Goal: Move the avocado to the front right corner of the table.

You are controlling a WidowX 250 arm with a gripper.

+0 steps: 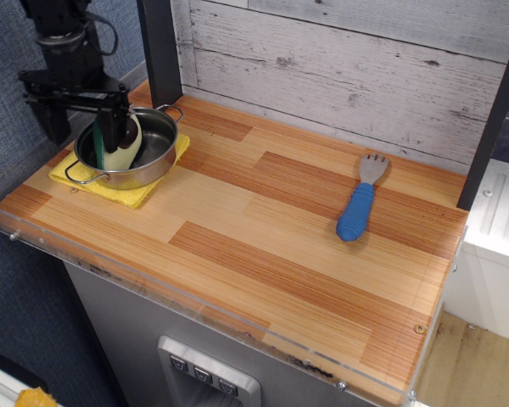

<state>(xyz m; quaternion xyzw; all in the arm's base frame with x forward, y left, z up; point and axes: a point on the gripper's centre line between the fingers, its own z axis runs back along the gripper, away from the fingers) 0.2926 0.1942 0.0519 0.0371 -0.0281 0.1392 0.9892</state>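
Gripper (83, 127) black, hangs over the back left corner of the table (263, 254), its fingers spread wide: the left finger (55, 119) sits outside the pot's left rim, the right finger (112, 127) reaches down into the pot. Avocado (125, 146) is inside the pot (153, 148), standing on edge and leaning against the left wall, pale flesh facing right, dark green skin edge just visible on its left side beside the right finger. Finger looks to be touching or just beside the avocado; cannot tell if there is real contact, and nothing is pinched between the two fingers. Pot is steel, two wire handles, sits on a yellow cloth (123, 191) near the table's back left. Fork (359, 203) with blue handle lies flat on the right side of the table, tines pointing toward the back wall (348, 59), well apart from the pot. Front right corner of the table is bare wood behind the clear rim (195, 297).
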